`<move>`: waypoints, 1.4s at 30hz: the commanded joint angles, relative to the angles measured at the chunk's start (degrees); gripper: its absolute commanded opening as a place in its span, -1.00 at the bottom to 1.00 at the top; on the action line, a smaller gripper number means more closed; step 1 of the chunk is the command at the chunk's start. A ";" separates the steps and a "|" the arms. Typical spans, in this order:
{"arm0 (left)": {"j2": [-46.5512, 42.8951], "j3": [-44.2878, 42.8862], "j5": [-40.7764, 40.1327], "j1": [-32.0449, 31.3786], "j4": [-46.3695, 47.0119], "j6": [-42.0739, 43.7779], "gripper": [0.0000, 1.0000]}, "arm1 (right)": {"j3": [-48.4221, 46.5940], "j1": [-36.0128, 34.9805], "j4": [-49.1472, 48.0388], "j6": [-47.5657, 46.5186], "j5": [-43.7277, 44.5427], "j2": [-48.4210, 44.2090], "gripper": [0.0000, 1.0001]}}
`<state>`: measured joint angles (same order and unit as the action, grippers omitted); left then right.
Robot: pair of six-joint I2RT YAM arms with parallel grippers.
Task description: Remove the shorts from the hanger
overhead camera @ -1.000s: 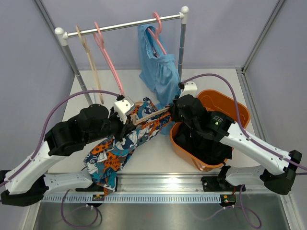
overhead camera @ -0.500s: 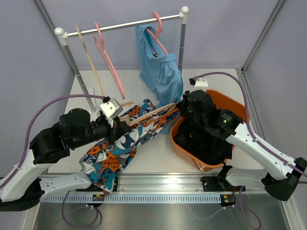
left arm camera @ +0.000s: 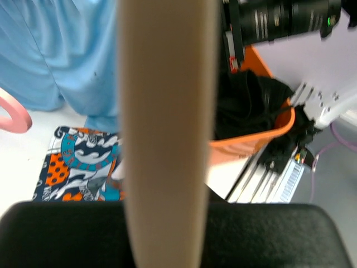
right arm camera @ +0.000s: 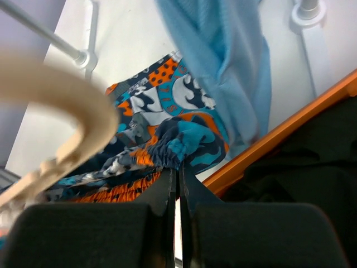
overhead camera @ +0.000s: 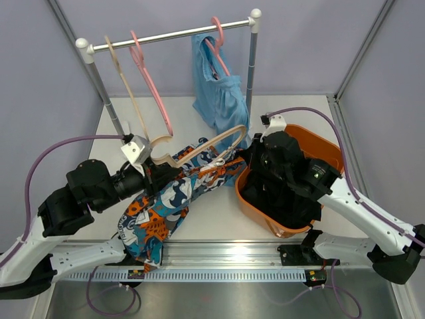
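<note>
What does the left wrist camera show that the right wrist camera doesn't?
Only left wrist: a pink hanger tip and the right arm's black body. Only right wrist: the rack foot and the right gripper pinching the patterned shorts. Both: the wooden hanger, patterned shorts, light blue shorts and orange basket.

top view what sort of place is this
Probably a robot lab cell set up for laundry practice: plain enclosure walls, a small clothes rail, an orange basket of dark clothes.
</note>
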<state>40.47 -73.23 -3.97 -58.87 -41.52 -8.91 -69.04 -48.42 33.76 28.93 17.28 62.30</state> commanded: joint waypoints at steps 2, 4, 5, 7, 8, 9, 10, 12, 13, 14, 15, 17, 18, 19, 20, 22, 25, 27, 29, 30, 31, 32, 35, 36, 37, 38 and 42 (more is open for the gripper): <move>-1.18 3.52 -3.76 -0.28 13.46 -3.66 -1.00 | -1.19 -5.26 0.25 -0.10 5.30 0.01 -1.00; -1.09 6.25 -4.99 -0.28 18.21 -4.88 -1.00 | -2.33 -10.36 -0.09 0.34 6.01 0.54 -1.00; -1.09 7.04 -5.52 -0.28 19.62 -5.41 -1.00 | -2.51 -11.85 -0.88 0.51 5.93 1.23 -1.00; -0.66 8.62 -7.89 -0.28 22.88 -6.29 -1.00 | -3.30 -16.42 -1.59 0.52 6.45 1.94 -1.00; -0.65 8.98 -8.51 -0.28 23.75 -6.65 -1.00 | -3.47 -17.83 -2.29 0.52 7.06 2.64 -1.00; -0.65 9.33 -10.25 -0.28 25.42 -6.91 -1.00 | -3.82 -19.24 -2.47 0.43 7.59 3.00 -1.00; -0.65 10.03 -11.14 -0.28 26.22 -7.52 -1.00 | -4.44 -21.60 -2.47 0.17 8.73 3.43 -1.00; -1.00 10.74 -13.07 -0.28 28.76 -7.88 -1.00 | -5.32 -23.46 -2.21 -0.10 10.40 4.75 -1.00; -1.09 11.26 -13.61 -0.28 29.47 -8.23 -1.00 | -5.58 -24.51 -2.12 -0.19 10.76 5.11 -1.00; -1.18 11.44 -14.05 -0.28 30.09 -8.32 -1.00 | -5.85 -24.87 -1.60 -0.36 11.02 5.63 -1.00; -1.36 11.53 -15.18 -0.28 31.14 -8.41 -1.00 | -6.02 -25.14 -1.50 -0.54 11.28 5.72 -1.00; -1.79 12.41 -15.98 -0.28 32.98 -9.11 -1.00 | -6.20 -25.84 -1.68 -1.06 11.46 5.73 -1.00; -2.41 12.93 -16.85 -0.28 33.86 -9.28 -1.00 | -6.20 -26.02 -2.03 -1.24 11.20 5.72 -1.00; -2.93 13.72 -17.47 -0.28 35.00 -10.07 -1.00 | -6.29 -26.37 -2.12 -1.42 10.76 5.72 -1.00; -3.63 15.82 -18.09 -0.28 37.97 -10.43 -1.00 | -6.46 -27.24 -2.38 -1.42 10.67 5.99 -1.00; -5.56 17.76 -20.28 -0.28 40.54 -11.22 -1.00 | -6.99 -28.30 -2.56 -1.59 10.84 6.51 -1.00; -6.45 19.35 -21.43 -0.28 43.36 -11.40 -1.00 | -8.04 -29.97 -1.95 -1.59 12.16 8.01 -1.00; -6.28 19.09 -22.31 -0.28 43.54 -10.87 -1.00 | -8.39 -30.59 -1.50 -1.86 12.60 8.71 -1.00; -5.84 18.39 -23.01 -0.28 43.36 -9.82 -1.00 | -8.83 -31.03 -1.07 -2.29 12.69 8.89 -1.00; -5.84 18.21 -23.80 -0.28 43.54 -9.12 -1.00 | -9.10 -31.38 -0.98 -2.47 12.69 8.80 -1.00; -5.75 18.13 -24.24 -0.28 43.89 -8.68 -1.00 | -9.19 -31.55 -1.06 -2.91 12.69 8.71 -1.00; -5.66 18.21 -25.12 -0.28 44.93 -8.15 -1.00 | -9.45 -31.73 -0.98 -3.17 12.43 8.71 -1.00; -5.66 19.87 -25.21 -0.28 49.32 -7.62 -1.00 | -10.33 -33.05 -0.63 -4.40 12.95 9.41 -1.00; -5.32 19.97 -25.21 -0.28 49.77 -7.44 -1.00 | -11.11 -33.31 -0.19 -4.41 13.91 9.76 -1.00; -4.88 19.88 -25.47 -0.28 49.78 -7.27 -1.00 | -11.47 -33.40 0.34 -4.49 14.45 9.85 -1.00; -4.35 18.49 -25.91 -0.28 48.13 -7.09 -1.00 | -11.91 -33.49 1.82 -4.32 15.41 9.94 -1.00; -0.57 11.72 -28.46 -0.28 38.38 -6.04 -1.00 | -16.38 -33.49 7.63 -4.41 24.96 8.80 -1.00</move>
<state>37.65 -55.83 -28.82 -58.94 -1.48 -16.23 -80.16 -81.47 37.78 25.52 32.60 72.29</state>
